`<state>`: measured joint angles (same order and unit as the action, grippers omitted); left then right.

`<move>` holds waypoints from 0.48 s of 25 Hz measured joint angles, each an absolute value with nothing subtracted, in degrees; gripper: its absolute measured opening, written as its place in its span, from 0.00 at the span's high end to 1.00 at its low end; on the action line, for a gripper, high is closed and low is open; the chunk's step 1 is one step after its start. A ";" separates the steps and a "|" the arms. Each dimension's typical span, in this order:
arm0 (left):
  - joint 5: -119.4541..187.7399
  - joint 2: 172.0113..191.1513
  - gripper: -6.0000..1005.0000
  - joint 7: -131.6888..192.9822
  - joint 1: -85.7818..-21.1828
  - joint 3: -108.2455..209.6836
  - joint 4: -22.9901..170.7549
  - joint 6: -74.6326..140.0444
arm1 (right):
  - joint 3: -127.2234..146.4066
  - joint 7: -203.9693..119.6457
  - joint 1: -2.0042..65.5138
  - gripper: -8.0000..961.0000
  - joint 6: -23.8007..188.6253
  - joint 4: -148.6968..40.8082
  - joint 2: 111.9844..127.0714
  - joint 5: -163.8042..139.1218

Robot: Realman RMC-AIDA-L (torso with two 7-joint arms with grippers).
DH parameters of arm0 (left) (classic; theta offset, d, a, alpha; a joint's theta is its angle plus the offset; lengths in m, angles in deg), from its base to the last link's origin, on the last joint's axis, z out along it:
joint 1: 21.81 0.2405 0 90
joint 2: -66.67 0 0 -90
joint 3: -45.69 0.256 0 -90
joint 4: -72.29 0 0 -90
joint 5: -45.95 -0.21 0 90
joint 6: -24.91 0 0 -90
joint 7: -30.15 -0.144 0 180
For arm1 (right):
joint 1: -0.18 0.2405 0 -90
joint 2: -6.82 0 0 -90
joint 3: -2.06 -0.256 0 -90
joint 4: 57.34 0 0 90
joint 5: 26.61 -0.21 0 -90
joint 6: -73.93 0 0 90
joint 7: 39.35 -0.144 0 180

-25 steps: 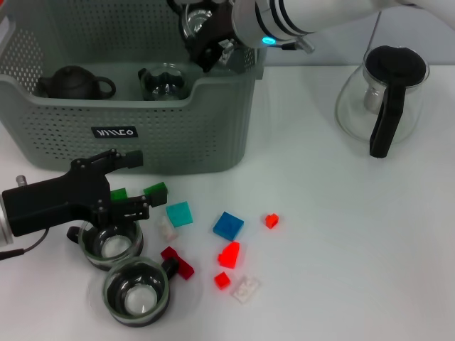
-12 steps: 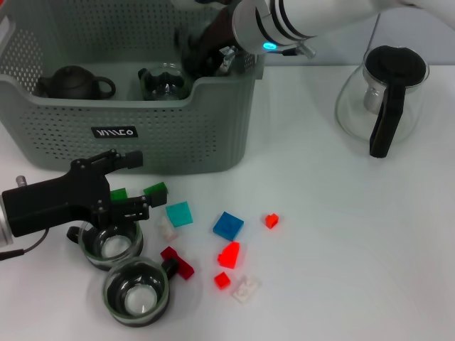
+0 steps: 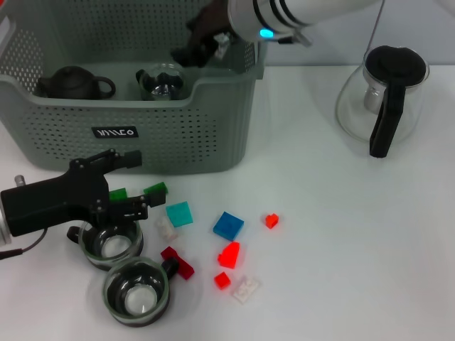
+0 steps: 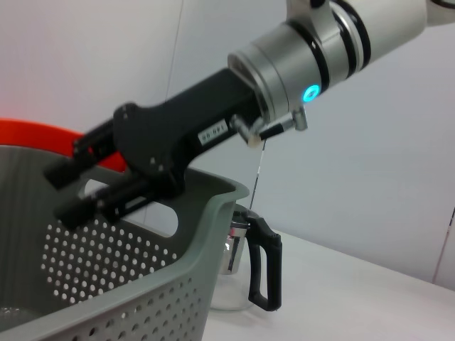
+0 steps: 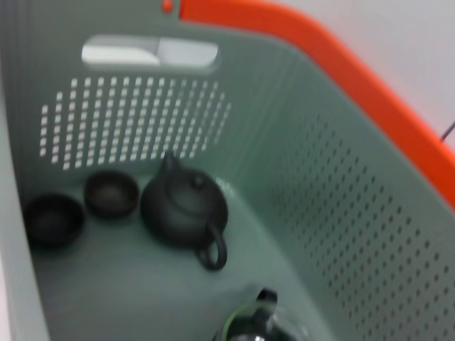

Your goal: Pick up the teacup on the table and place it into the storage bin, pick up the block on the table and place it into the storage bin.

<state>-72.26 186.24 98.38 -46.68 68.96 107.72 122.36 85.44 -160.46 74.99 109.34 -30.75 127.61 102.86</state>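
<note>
On the robot's left the left gripper (image 3: pixel 122 206) lies low over the white desk (image 3: pixel 341 234), its black fingers (image 3: pixel 131 207) apart and empty, pointing toward the loose blocks. Directly beneath it sits a glass teacup (image 3: pixel 108 245), with a second teacup (image 3: pixel 136 293) touching it on the near side. Two green blocks (image 3: pixel 155 190) lie just beside the fingertips, between the gripper and the storage bin (image 3: pixel 128 121). A cyan block (image 3: pixel 179 213) and a clear block (image 3: pixel 167 228) follow to the right, then a dark red piece (image 3: pixel 177 261) against the nearer teacup. Farther right are a blue block (image 3: pixel 228 225), three red blocks (image 3: pixel 229 253) and another clear piece (image 3: pixel 246 289), all well apart from both grippers.

The storage bin stands at the back left, with a black label on its front wall and an orange rim (image 5: pixel 334 78) along its far edge. Inside it lie a dark teapot (image 3: pixel 73 82), two small dark cups (image 5: pixel 111 193) seen from the right wrist, and a glass cup (image 3: pixel 163 80) near the right end. The right gripper (image 3: pixel 190 44) hangs above the bin's right end, over the glass cup but not touching it, its fingers (image 4: pixel 85 177) slightly apart and holding nothing.

At the far right a glass pot (image 3: pixel 382 96) with a black handle stands alone on the desk.
</note>
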 joint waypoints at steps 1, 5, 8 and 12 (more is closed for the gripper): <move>-72.26 186.21 0.19 98.41 -46.68 68.92 107.82 122.42 | 85.40 -160.72 74.40 0.49 109.42 -29.08 127.51 102.86; -72.26 185.96 0.20 98.73 -46.69 68.56 108.12 122.96 | 84.67 -161.21 70.59 0.44 111.12 -19.07 127.28 101.97; -72.26 185.66 0.20 98.76 -46.68 68.39 108.23 123.44 | 84.17 -160.77 66.90 0.41 113.76 -11.43 127.23 99.65; -72.26 185.45 0.20 98.86 -46.69 67.65 108.82 124.74 | 84.33 -159.98 59.37 0.41 117.78 -0.06 127.22 93.69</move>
<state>-72.26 185.45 98.86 -46.69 67.65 108.82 124.74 84.33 -159.98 59.37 117.78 -0.06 127.22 93.69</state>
